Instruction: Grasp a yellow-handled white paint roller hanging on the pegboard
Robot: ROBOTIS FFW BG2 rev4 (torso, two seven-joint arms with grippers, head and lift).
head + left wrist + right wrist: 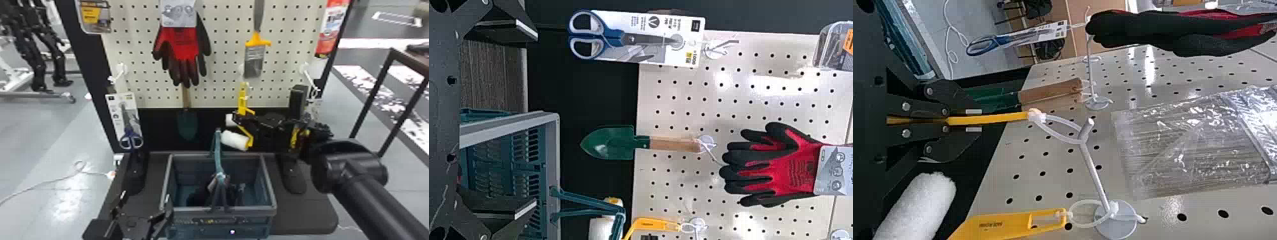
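Right gripper (pixel 244 123) is clamped on the yellow handle (pixel 1003 118) of the paint roller (pixel 235 140). The roller hangs low on the pegboard (pixel 223 79), just above the basket (pixel 220 211). Its white tie loop (pixel 1053 122) sits near the tip of the peg (pixel 1095 165).

To finish clean I'd hold the squeeze firm and draw the handle straight out along the peg so the loop slides off the tip. No twisting: a second yellow handle (pixel 1008 226) shares that peg closer to the board and could get dragged along.

Left gripper (pixel 531 120) is parked low beside the basket, fingers spread, holding nothing.

Basket: teal carry handle (pixel 217 153) standing up, dark items at the bottom, probably tools, too murky to name.
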